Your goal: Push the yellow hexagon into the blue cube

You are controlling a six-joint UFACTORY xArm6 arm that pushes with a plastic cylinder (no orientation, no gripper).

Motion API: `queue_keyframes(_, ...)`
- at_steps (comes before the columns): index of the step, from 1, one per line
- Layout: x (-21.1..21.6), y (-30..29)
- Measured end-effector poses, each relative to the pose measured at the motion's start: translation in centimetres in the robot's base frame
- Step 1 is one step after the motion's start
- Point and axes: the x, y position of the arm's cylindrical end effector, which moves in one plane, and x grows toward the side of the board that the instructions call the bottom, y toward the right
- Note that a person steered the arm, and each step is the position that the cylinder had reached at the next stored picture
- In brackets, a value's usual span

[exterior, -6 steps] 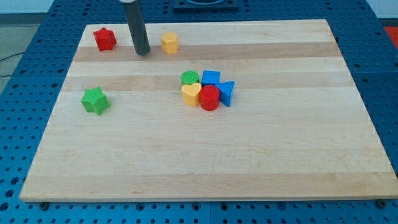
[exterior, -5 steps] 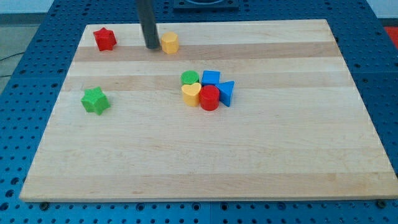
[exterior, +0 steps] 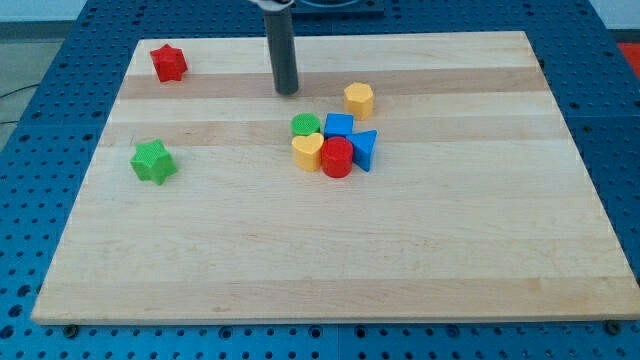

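The yellow hexagon point(exterior: 359, 100) lies on the wooden board, just above and to the right of the blue cube point(exterior: 339, 126), with a small gap between them. The blue cube sits at the top of a tight cluster with a green round block point(exterior: 306, 126), a yellow heart point(exterior: 307, 151), a red cylinder point(exterior: 337, 158) and a blue triangle point(exterior: 365, 149). My tip point(exterior: 288, 91) is on the board to the left of the yellow hexagon, well apart from it, and above the green round block.
A red star point(exterior: 168, 63) lies near the board's top left corner. A green star point(exterior: 152, 161) lies at the left side. The wooden board point(exterior: 330, 260) rests on a blue perforated table.
The yellow hexagon has slid right and down from the top of the board to just beside the blue cube. My tip has moved right and slightly down behind it.
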Motion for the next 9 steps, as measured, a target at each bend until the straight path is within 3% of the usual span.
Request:
queue_keyframes(1,-0.9,7.3)
queue_keyframes(2,3.5,1.9)
queue_keyframes(4,2.4,-10.6)
queue_keyframes(5,3.3,-8.6)
queue_keyframes(6,-2.8,-3.6)
queue_keyframes(7,-0.9,8.2)
queue_keyframes(8,4.6,9.0)
queue_keyframes(9,9.3,4.1)
